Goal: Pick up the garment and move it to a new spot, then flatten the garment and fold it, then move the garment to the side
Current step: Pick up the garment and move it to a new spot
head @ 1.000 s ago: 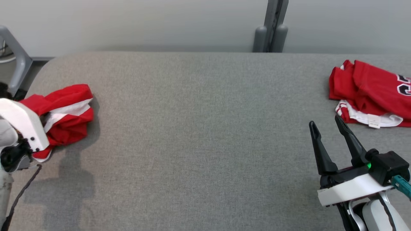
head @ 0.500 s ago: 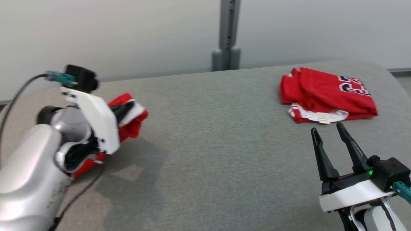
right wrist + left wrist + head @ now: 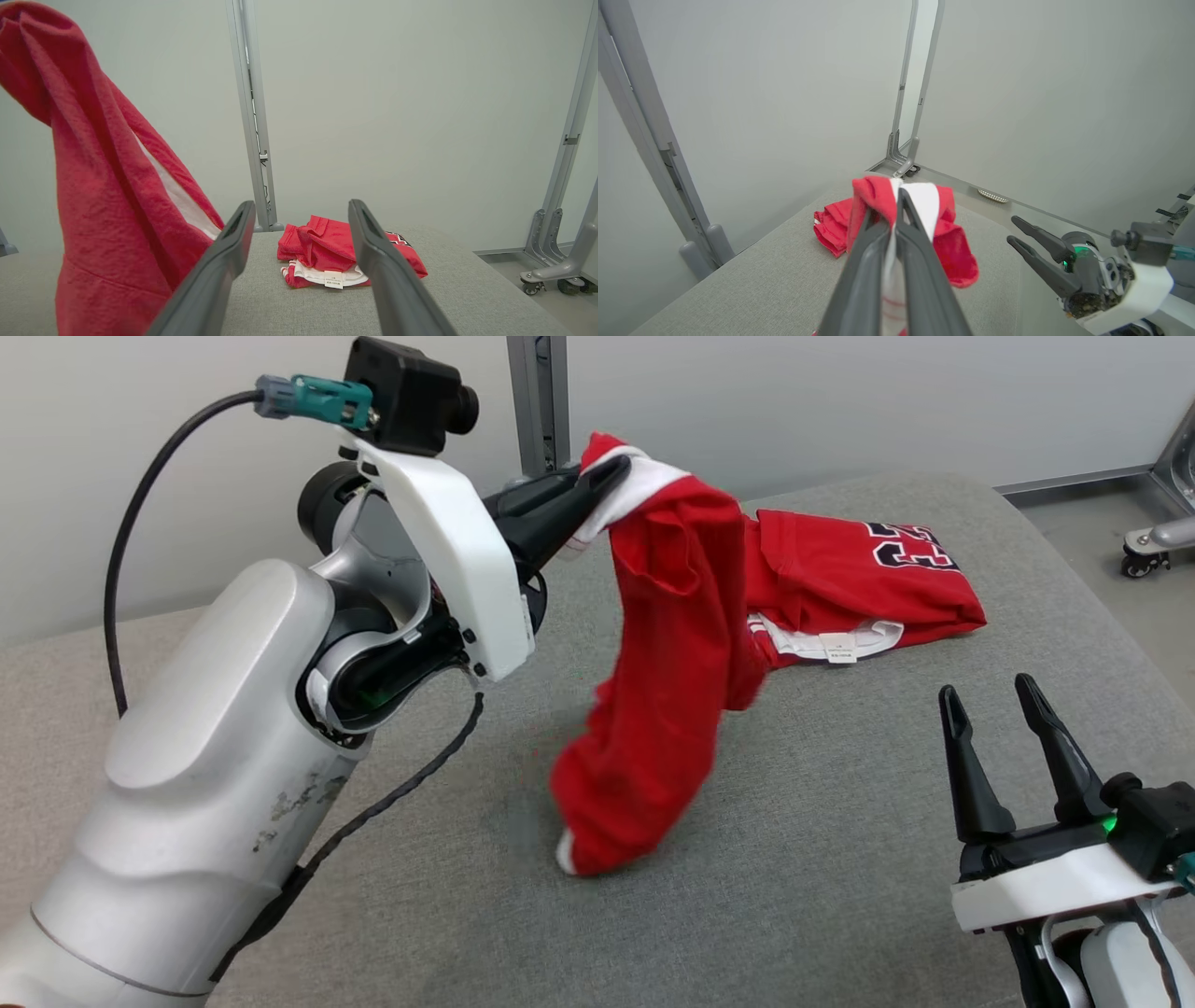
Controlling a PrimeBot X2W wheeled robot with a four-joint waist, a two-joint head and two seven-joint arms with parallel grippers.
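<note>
My left gripper is shut on the white-trimmed edge of the red garment, held high over the middle of the grey table. The cloth hangs down in a long bunch and its lower end rests on the tabletop. In the left wrist view the closed fingertips pinch red and white fabric. My right gripper stands open and empty at the lower right, fingers pointing up, apart from the cloth. The right wrist view has the hanging garment to the left of the open gripper.
A second red garment with a number print and a white label lies folded at the table's far right, partly behind the hanging cloth. A grey metal post stands behind the table. A wheeled frame sits on the floor past the table's right edge.
The head camera has swung. My left gripper has lifted the garment off the table's left side and carried it up and toward the middle. The right gripper stays open and has moved a little.
</note>
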